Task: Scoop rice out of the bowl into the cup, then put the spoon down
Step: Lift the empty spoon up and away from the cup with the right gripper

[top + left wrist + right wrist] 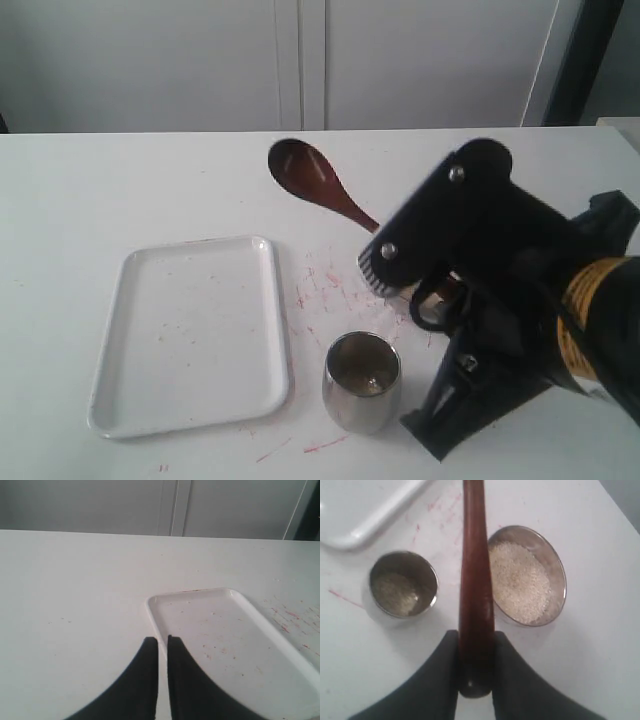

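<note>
Pinching spoon [475, 570] between right fingers [437, 680]

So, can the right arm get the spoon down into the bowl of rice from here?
Probably yes. The right gripper is shut on the spoon handle, and the bowl sits open just beside it, with nothing over the rice. The cup stands apart on the other side.

This looks like a robotics lab or test room: a plain white table [100, 200] scuffed with red marks [322, 283], flat pale cabinet doors [150, 60] close behind it, and a black robot arm [600, 300] working over a few sparse props such as a white tray [190, 330]
</note>
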{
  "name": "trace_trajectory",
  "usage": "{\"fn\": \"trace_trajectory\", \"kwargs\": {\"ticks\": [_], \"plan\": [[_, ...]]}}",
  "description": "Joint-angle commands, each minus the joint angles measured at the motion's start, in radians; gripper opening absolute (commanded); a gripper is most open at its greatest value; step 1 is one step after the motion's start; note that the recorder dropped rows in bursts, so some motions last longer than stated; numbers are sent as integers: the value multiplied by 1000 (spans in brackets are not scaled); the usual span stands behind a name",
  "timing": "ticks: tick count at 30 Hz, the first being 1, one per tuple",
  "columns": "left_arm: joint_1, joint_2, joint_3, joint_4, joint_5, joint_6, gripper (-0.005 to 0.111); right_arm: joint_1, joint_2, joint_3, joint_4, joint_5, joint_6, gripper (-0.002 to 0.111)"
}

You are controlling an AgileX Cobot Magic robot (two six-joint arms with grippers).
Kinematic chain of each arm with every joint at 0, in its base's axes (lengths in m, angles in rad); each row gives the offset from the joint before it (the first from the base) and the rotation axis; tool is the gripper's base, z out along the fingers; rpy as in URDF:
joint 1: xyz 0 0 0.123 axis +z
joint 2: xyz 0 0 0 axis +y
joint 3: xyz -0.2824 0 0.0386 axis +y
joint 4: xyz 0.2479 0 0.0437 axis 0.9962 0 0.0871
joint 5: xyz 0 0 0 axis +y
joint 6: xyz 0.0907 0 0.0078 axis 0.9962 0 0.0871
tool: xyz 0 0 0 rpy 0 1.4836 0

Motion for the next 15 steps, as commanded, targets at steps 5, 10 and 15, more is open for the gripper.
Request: {"fn": "trace_trajectory", "kwargs": {"ticks": [5, 10, 15], "plan": [[-2, -4, -3, -9, -4, -2, 14, -7, -10, -125, 49, 12, 63, 0], [-2, -4, -3, -9, -4, -2, 14, -89, -10, -157, 121, 1, 74, 0], [-2, -4, -3, -9, -4, -2, 14, -195, -3, -185, 250, -78, 74, 0]]}}
